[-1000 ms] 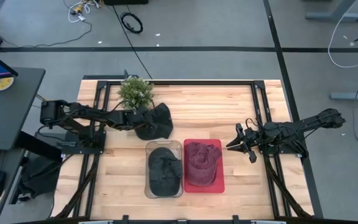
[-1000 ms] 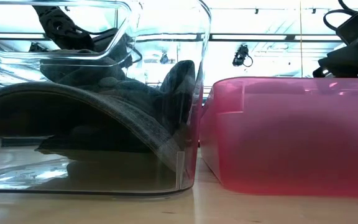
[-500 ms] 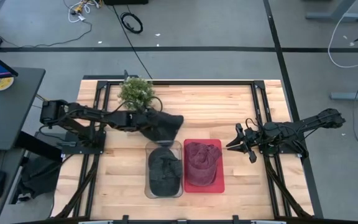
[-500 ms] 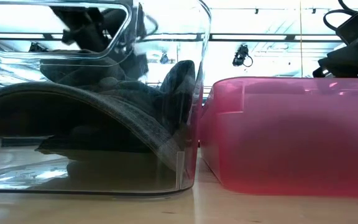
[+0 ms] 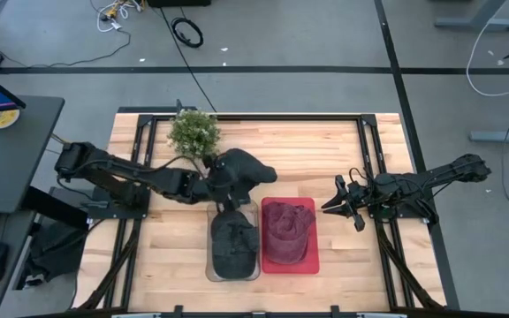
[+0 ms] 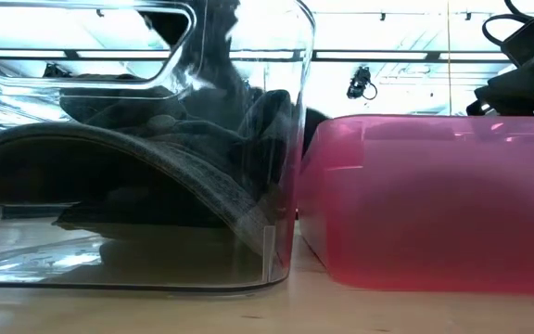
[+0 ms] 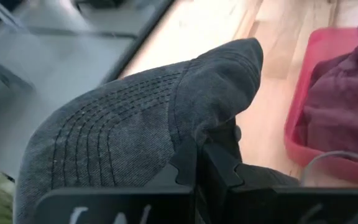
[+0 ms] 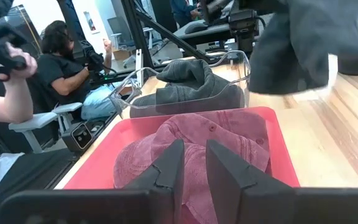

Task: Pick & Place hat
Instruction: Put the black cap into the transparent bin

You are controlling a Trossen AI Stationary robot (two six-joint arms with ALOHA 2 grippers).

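On the wooden table (image 5: 325, 141), the left gripper (image 5: 220, 181), now pinching a grey hat (image 5: 241, 170), is lifting it towards the clear bin (image 5: 234, 265).
The right gripper (image 5: 341, 205), jaws slightly parted, is waiting beside the red bin (image 5: 312, 261); placing looks next.

Robotics lab: wooden bench (image 5: 325, 146) on black frame, floor cables (image 5: 186, 33), seated people (image 8: 67, 68) behind.

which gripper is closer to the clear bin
Left. The left gripper, shut on a dark hat, hangs at the clear bin's far end; the right gripper waits beyond the red bin.
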